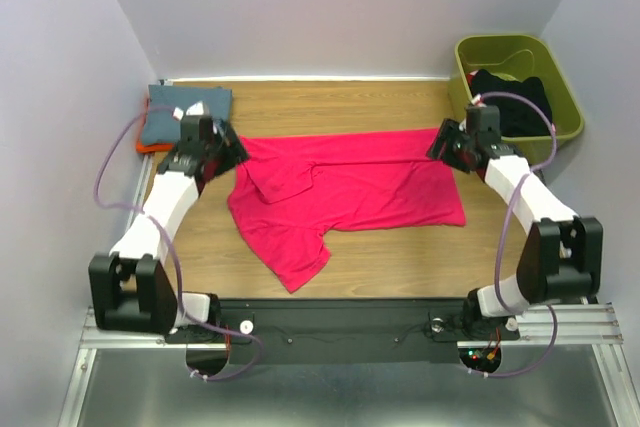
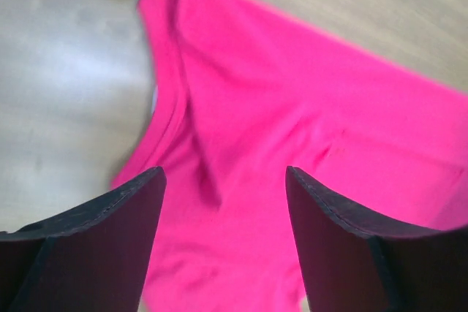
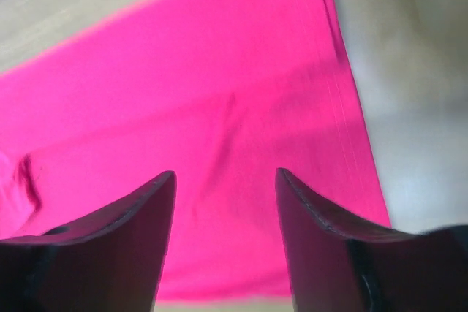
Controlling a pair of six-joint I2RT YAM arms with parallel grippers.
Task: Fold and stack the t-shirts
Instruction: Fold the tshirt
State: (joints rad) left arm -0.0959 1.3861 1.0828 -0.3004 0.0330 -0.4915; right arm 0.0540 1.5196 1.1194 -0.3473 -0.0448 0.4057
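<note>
Wooden table (image 1: 400, 267) has the pink shirt (image 1: 360, 192) spread across its middle. My left gripper (image 2: 223, 180) and right gripper (image 3: 225, 180) hang open over its far corners, probably to pinch that edge for a fold. Folded grey shirt (image 1: 163, 123) sits far-left.

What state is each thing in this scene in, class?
pink t-shirt, spread across the table, left part rumpled.
blue-grey shirt, folded, lying on orange shirt.
black garment, bunched inside bin.
bin, upright.
left tool, open above pink t-shirt.
right tool, open above pink t-shirt.
</note>
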